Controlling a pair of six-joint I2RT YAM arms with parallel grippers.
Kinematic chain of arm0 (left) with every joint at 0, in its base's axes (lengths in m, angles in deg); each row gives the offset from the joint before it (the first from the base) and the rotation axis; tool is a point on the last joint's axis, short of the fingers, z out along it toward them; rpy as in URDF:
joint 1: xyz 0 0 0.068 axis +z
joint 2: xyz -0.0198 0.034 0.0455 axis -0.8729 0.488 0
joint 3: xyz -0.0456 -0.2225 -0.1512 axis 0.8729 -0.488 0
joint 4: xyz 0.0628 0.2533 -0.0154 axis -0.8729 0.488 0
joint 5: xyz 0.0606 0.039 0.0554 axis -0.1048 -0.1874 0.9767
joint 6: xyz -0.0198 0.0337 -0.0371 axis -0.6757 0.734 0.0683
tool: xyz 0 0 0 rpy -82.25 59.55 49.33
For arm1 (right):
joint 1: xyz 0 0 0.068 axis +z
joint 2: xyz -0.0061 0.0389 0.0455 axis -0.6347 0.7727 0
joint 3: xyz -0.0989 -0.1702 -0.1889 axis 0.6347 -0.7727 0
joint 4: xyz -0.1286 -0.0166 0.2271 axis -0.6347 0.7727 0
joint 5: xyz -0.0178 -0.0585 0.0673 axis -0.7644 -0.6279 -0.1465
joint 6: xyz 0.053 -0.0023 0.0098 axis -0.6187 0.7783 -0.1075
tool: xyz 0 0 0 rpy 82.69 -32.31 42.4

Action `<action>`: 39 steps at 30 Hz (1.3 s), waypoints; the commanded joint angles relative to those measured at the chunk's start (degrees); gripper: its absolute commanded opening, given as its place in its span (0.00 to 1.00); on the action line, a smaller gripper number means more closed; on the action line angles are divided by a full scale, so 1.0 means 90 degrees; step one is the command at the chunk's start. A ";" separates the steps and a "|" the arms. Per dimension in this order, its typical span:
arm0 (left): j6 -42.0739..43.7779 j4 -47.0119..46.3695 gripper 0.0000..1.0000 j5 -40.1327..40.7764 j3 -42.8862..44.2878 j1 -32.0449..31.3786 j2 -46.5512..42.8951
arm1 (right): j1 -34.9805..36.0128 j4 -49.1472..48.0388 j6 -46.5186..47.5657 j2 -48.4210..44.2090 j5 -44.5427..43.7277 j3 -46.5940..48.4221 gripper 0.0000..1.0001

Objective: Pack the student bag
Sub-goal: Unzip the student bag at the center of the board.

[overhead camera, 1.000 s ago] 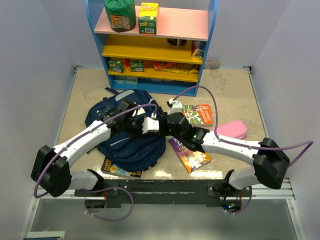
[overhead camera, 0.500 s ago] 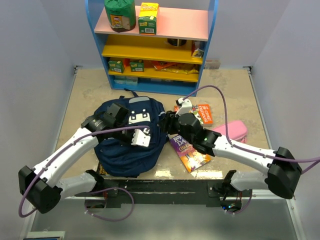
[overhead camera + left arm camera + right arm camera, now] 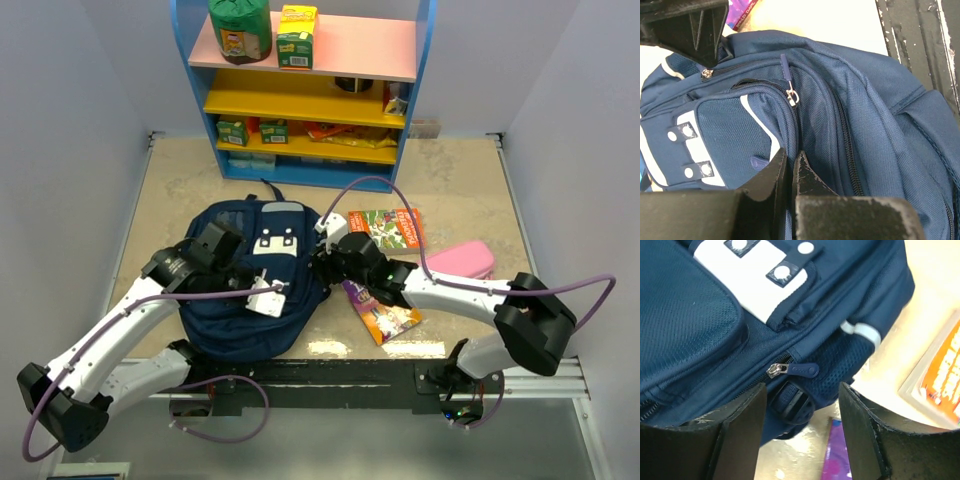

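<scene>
Student bag lay by the near edge, left of centre.
Left gripper pinched its fabric, fingers nearly touching; right gripper gaped wide over a zipper pull, holding nothing.

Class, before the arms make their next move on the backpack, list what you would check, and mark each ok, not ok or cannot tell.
1. Student bag lying front-up on the table: ok.
2. Right fingers open, zip pull between them: ok.
3. Left fingers pinching fabric: cannot tell.
4. Bag's zips opened: not ok, visible ones look closed.
5. Orange book and purple book lying beside the bag: ok.
</scene>
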 commanded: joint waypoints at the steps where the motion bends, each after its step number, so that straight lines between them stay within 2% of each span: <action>1: 0.0192 -0.0097 0.00 -0.0248 -0.0027 -0.0039 -0.0459 | 0.0030 -0.0313 0.1599 -0.0073 0.0423 0.0291 0.63; 7: 0.0173 0.0029 0.00 -0.0219 -0.0077 -0.0029 -0.0684 | 0.0040 -0.0246 0.2723 0.0141 0.0988 0.0241 0.63; 13: 0.0143 0.0156 0.00 -0.0287 -0.0184 -0.0029 -0.0840 | 0.0050 -0.0314 0.3087 0.0386 0.1807 0.0320 0.62; 18: 0.0056 0.0108 0.00 -0.0238 -0.0223 -0.0039 -0.0967 | 0.0030 -0.0411 0.3155 0.0610 0.2053 0.0349 0.59; 21: -0.0042 0.0078 0.00 -0.0229 -0.0262 -0.0029 -0.1065 | 0.0030 -0.0548 0.3185 0.0708 0.2200 0.0369 0.49; 22: -0.0081 0.0078 0.00 -0.0228 -0.0272 -0.0029 -0.1104 | 0.0030 -0.0568 0.3194 0.0728 0.2210 0.0407 0.40; 24: -0.0110 0.0039 0.00 -0.0199 -0.0330 -0.0029 -0.1143 | 0.0030 -0.0616 0.3194 0.0718 0.2220 0.0427 0.30; 25: -0.0140 0.0029 0.00 -0.0189 -0.0340 -0.0039 -0.1153 | 0.0040 -0.0626 0.3194 0.0699 0.2220 0.0418 0.20; 26: -0.0149 0.0010 0.00 -0.0180 -0.0369 -0.0029 -0.1153 | 0.0030 -0.0626 0.3185 0.0669 0.2229 0.0418 0.17; 30: -0.0198 -0.0117 0.00 -0.0180 -0.0477 -0.0029 -0.1133 | 0.0030 -0.0685 0.3097 0.0348 0.2025 0.0242 0.12; 34: -0.0461 -0.0497 0.00 -0.0043 -0.0672 -0.0029 -0.1085 | 0.0030 -0.0724 0.2970 -0.0150 0.1858 -0.0021 0.01; 39: -0.1018 -0.1267 0.00 0.0259 -0.0789 -0.0039 -0.0919 | 0.0050 -0.0607 0.2580 -0.0424 0.1946 -0.0070 0.00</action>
